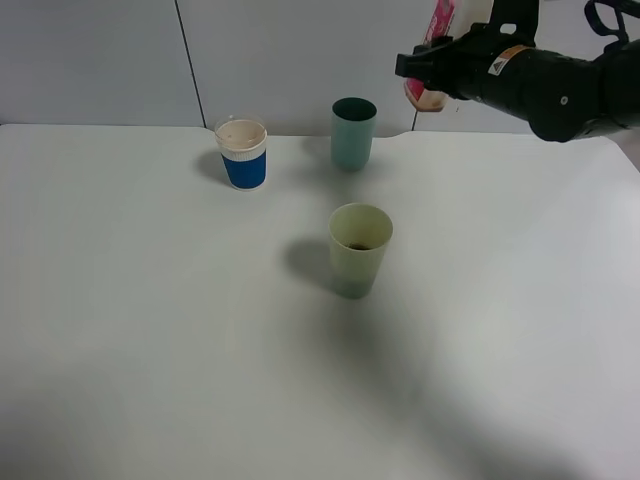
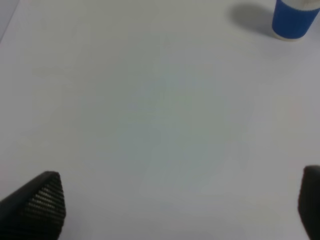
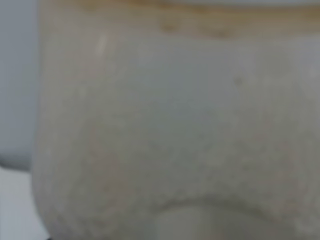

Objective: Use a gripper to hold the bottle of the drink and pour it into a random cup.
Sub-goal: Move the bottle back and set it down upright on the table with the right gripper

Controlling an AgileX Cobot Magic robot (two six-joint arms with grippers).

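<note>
My right gripper [image 1: 432, 68] hangs high at the back right, above the table, shut on the bottle of the drink [image 1: 438, 25]. The bottle stands nearly upright in it, with its pink-red label above the fingers and its pale lower end below them. Seen close up in the right wrist view, the bottle [image 3: 175, 125] is a pale blur filling the frame. The cup [image 1: 359, 250], pale yellowish-green, stands upright mid-table, forward and left of the bottle, with something dark at its bottom. My left gripper [image 2: 175, 210] is open over bare table with nothing between its fingers; it is out of the high view.
A teal tumbler [image 1: 352, 132] stands at the back behind the cup. A blue cup with a white rim [image 1: 242, 152] stands to its left and also shows as the blue cup [image 2: 294, 17] in the left wrist view. The white table [image 1: 150, 330] ends at a wall behind.
</note>
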